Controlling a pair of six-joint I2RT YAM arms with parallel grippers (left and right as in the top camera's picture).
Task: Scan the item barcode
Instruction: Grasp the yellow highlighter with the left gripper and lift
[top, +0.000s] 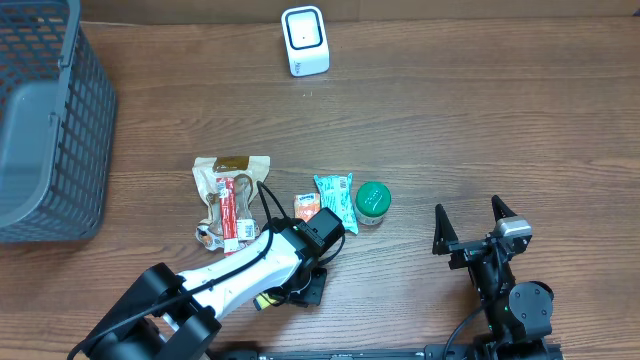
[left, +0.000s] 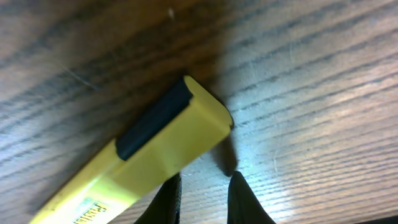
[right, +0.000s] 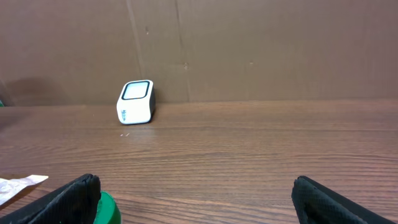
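Noting layout against the scanner (top: 305, 40), which stands at the far edge of the table (top: 520, 110).

Toward the robot from the scanner, in a row: snack bags (top: 232, 198), orange packet (top: 306, 207), teal packet (top: 336, 200), green-lidded tub (top: 373, 200). Basket (top: 55, 130) sits well left of the scanner and is cut by the frame edge.

Left arm (top: 230, 280) lies nearer the robot than that row and covers most of the yellow item (top: 265, 299); overhead shows only a sliver of it.

Left wrist view: yellow item lies flat on the wood, with a black strip along one edge and its lower end cut off. Left gripper (left: 205, 183) fingers (left: 241, 198) are nearly together, with bare table in the slit between them. The item's edge is just beside one tip; contact cannot be told.

Right gripper (top: 467, 208) is toward the robot and right of the scanner, jaws spread wide over bare table.

Print on the yellow item is clipped and blurred, unreadable. Scanner's side marks are too small to read.
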